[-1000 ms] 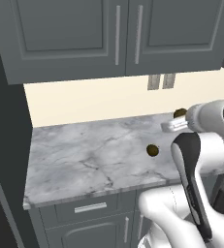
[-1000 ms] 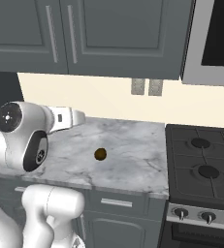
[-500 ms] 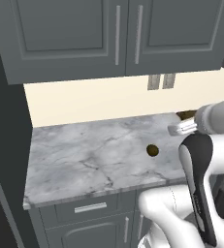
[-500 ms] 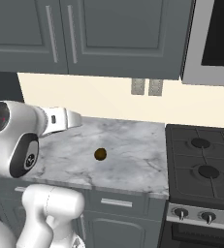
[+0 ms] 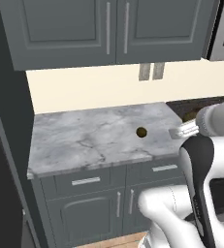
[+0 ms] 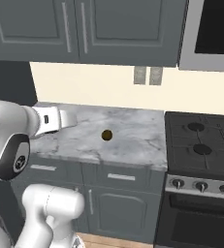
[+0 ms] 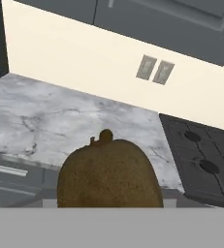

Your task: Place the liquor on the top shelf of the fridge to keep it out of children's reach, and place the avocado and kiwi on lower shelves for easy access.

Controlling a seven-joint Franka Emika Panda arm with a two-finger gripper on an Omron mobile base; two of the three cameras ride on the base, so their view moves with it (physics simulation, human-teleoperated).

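The avocado (image 7: 109, 175), brown and speckled, sits close against the hand camera, apparently pinched in the tool, whose tips are hidden behind it. Its long axis looks crosswise to the camera, its stem nub toward the worktop (image 5: 84, 140). A small dark fruit (image 5: 141, 131), likely the kiwi, lies there, not yet shelved.

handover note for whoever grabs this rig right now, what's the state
Gripper: jaws closed on the avocado, held in the air off the counter.
On the counter: one small dark round fruit, probably the kiwi, lying alone near the stove side.
Done: avocado picked up.
Left: avocado to a lower fridge shelf, then the kiwi. Whether the liquor is placed cannot be told.
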